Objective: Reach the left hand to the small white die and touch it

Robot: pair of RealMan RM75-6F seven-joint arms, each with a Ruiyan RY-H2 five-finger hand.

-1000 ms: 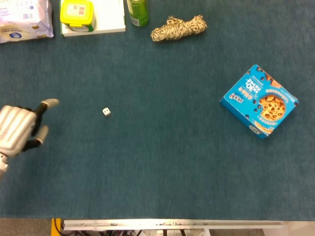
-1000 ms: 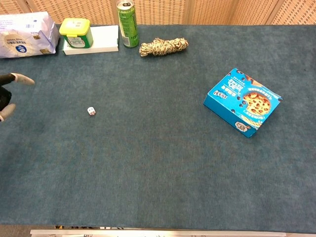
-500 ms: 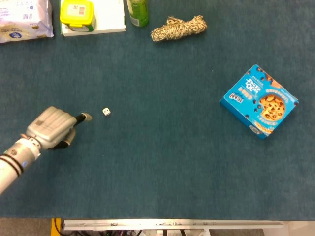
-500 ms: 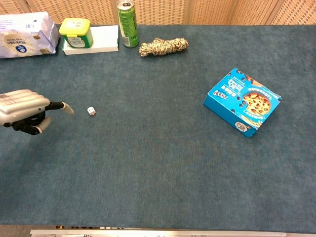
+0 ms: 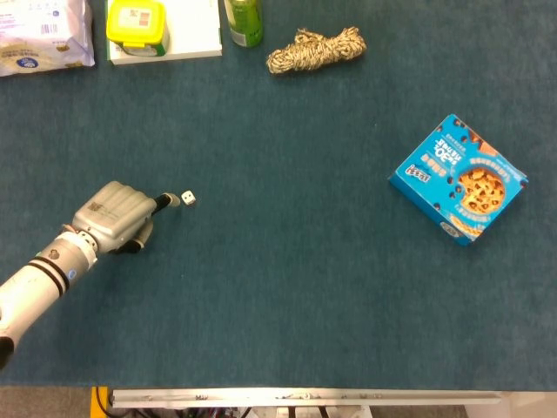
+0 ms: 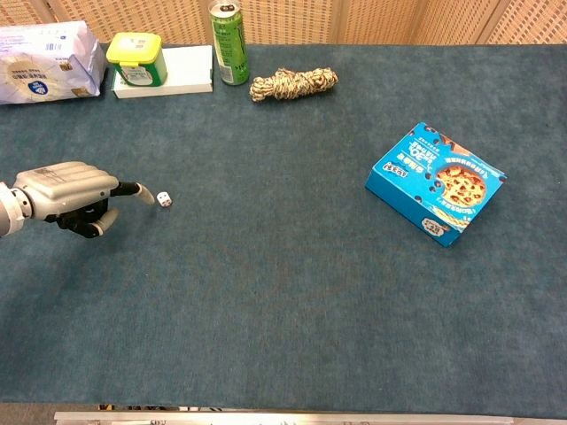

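The small white die (image 5: 188, 198) (image 6: 164, 199) lies on the blue-green cloth left of centre. My left hand (image 5: 115, 219) (image 6: 69, 189) is low over the cloth just to the die's left. One finger points straight at the die and the other fingers are curled in on nothing. The fingertip (image 5: 173, 200) (image 6: 146, 194) stops right at the die's left side, and I cannot tell whether a sliver of gap is left. My right hand shows in neither view.
Along the far edge are a white bag (image 5: 42, 35), a yellow-lidded tub (image 5: 136, 24) on a white board, a green can (image 6: 229, 42) and a coil of rope (image 5: 315, 49). A blue cookie box (image 5: 459, 178) lies at the right.
My left hand has travelled right across the cloth, from the left edge up to the die. The die has not moved.
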